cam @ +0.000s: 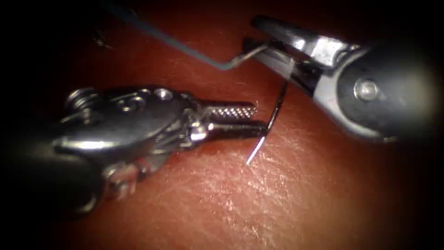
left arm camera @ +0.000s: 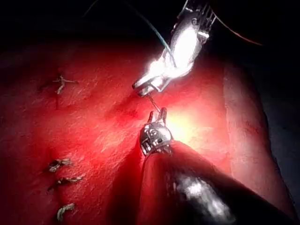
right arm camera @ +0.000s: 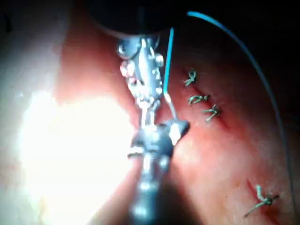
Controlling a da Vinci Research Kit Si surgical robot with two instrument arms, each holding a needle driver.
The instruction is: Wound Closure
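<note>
My right tool (cam: 250, 33) comes in from the upper right, its jaws shut on the curved needle (cam: 279, 99) near its tail end. The needle hangs down from those jaws. Its tip is free just above the tissue (cam: 222, 199), not in it. Blue thread (cam: 185, 46) runs from the tail up and to the left. My left tool (cam: 262, 120) reaches in from the left with its jaws open. Its lower jaw's tip rests against the middle of the needle's curve and holds nothing. The left wrist view shows the left tool (left arm camera: 157, 114) just below the right tool (left arm camera: 149, 86).
Knotted stitches with cut ends (left arm camera: 60, 84) (left arm camera: 65, 179) lie along the closed cut, away from both tools. The right wrist view shows them too (right arm camera: 200, 99) (right arm camera: 261, 201), with the thread (right arm camera: 168, 56) arcing above them.
</note>
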